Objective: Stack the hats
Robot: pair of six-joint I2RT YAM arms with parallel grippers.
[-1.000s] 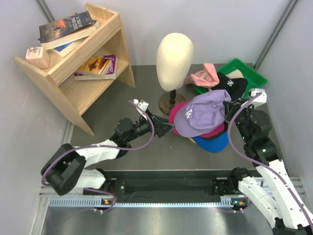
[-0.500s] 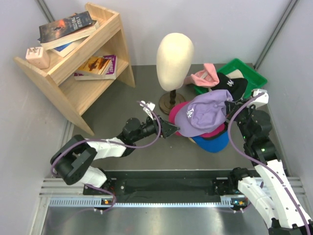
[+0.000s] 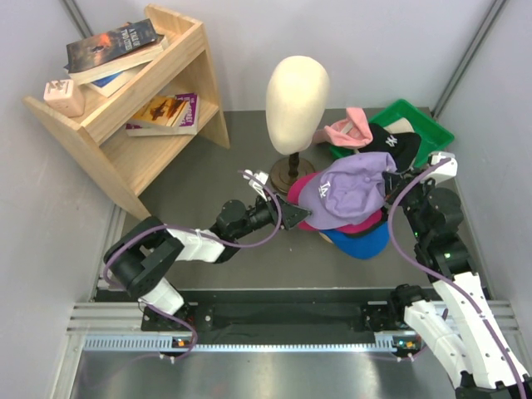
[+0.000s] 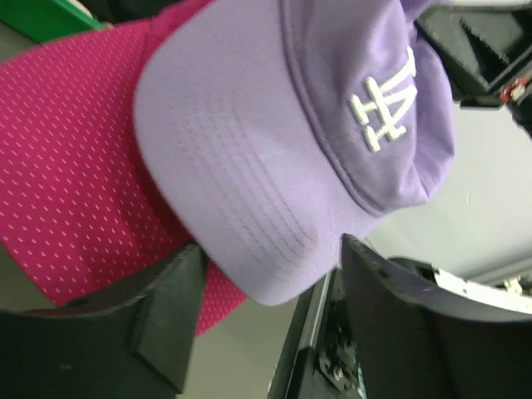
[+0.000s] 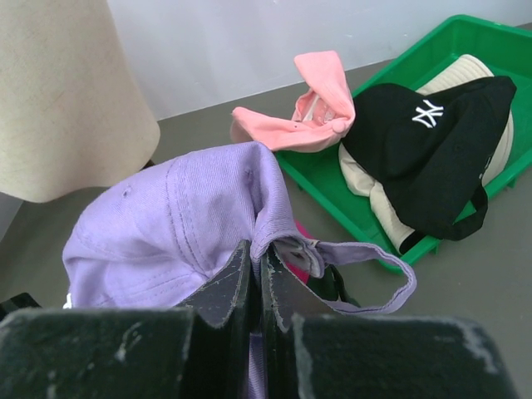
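Note:
My right gripper (image 5: 259,258) is shut on the back rim of the lavender cap (image 3: 345,191) and holds it over the magenta cap (image 3: 304,189), which lies on the blue cap (image 3: 366,241). My left gripper (image 3: 293,214) is open at the lavender cap's brim (image 4: 241,183), its fingers (image 4: 170,316) to either side of the brim tip and apart from it. The magenta cap (image 4: 75,166) fills the left of the left wrist view. The light pink cap (image 5: 303,108), the black cap (image 5: 432,141) and the cream bucket hat (image 5: 482,79) lie at the green tray (image 3: 432,133).
The cream mannequin head (image 3: 297,91) stands on its wooden stand (image 3: 287,173) just behind the cap pile. A wooden shelf (image 3: 141,108) with books stands at the far left. White walls close in on both sides.
My left arm has reached further right, bringing its open gripper up to the lavender cap's brim. The lavender cap has shifted slightly. The right arm has barely moved.

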